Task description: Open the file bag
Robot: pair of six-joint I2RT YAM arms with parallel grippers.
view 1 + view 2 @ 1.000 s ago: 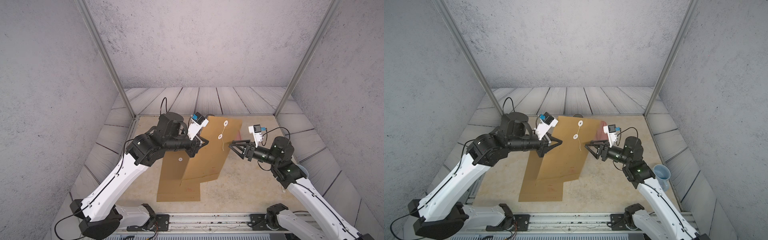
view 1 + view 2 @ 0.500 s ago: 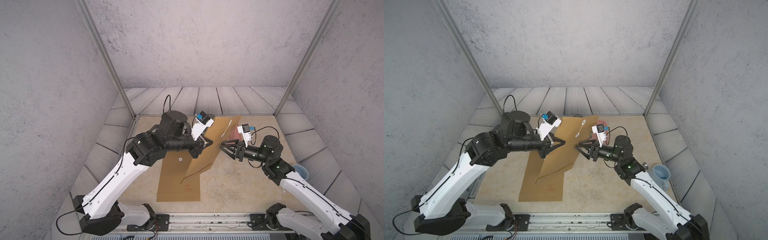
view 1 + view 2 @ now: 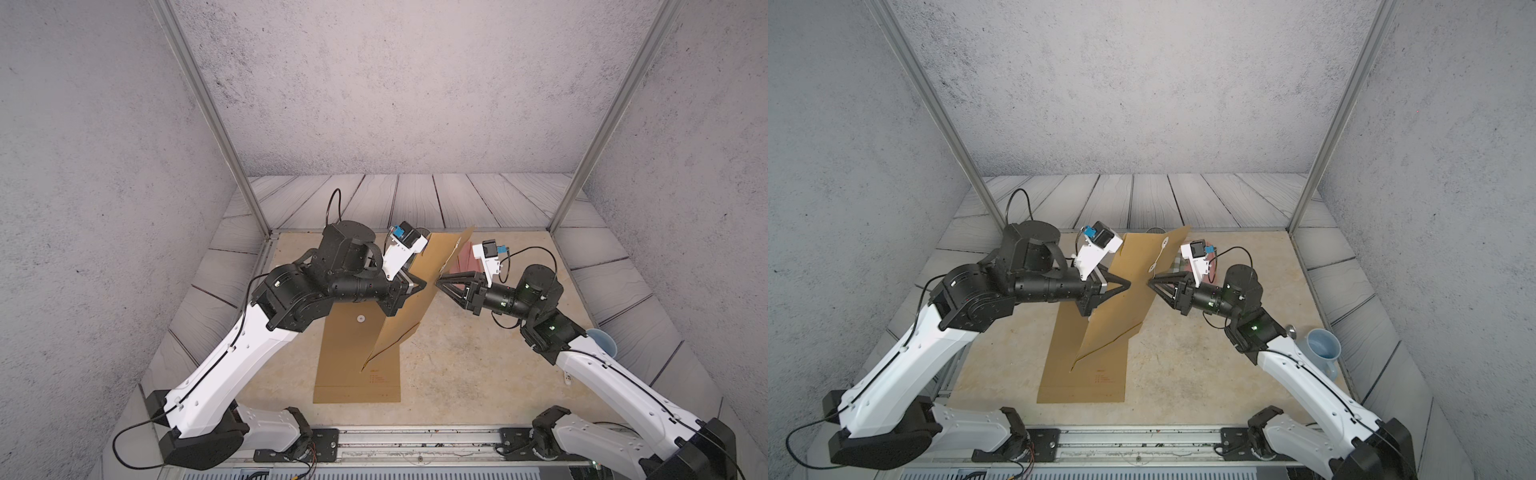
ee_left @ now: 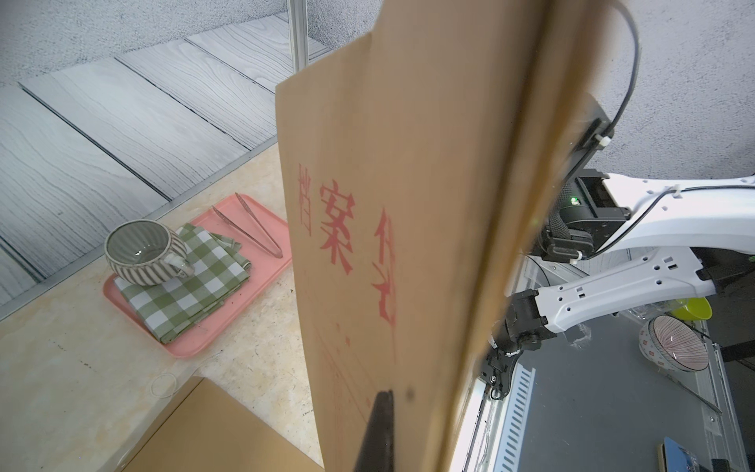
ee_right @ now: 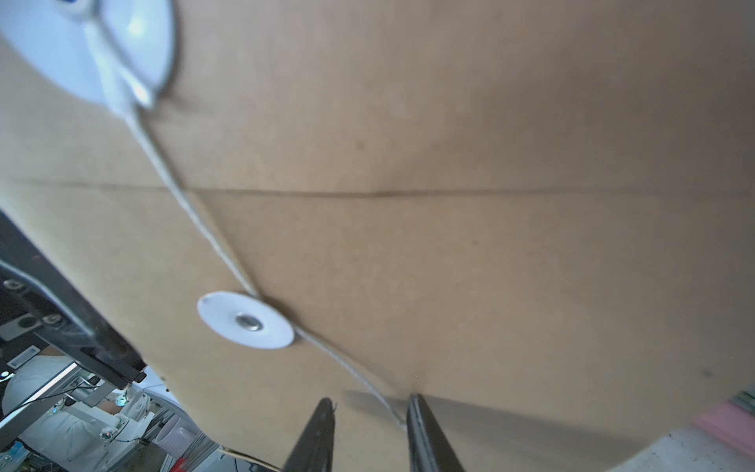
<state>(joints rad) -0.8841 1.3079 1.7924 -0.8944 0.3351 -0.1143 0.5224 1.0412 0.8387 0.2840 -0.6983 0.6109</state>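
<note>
Right gripper (image 5: 369, 402): jaws part-open with a narrow gap, nothing pinched. The string (image 5: 212, 241) tail runs into the gap and touches one finger (image 5: 425, 433).

Just past the tips is the lower disc (image 5: 245, 321), with the string passing its rim. Wound or not, cannot tell. Farther along the string is the flap disc (image 3: 1165, 240).

Bag (image 3: 1129, 307): raised and tilted, dead ahead of the tips, stringed face toward them.

Left gripper (image 3: 1128, 284): on the bag's other face, clamped shut on the bag and holding it up. Below lies a flat bag (image 3: 1084, 378) on the table (image 3: 1183, 353).

Progress, my read: the bag is raised and presented. The flap is down and the string runs disc to disc. To do: pinch the tail, unwind, lift the flap.
</note>
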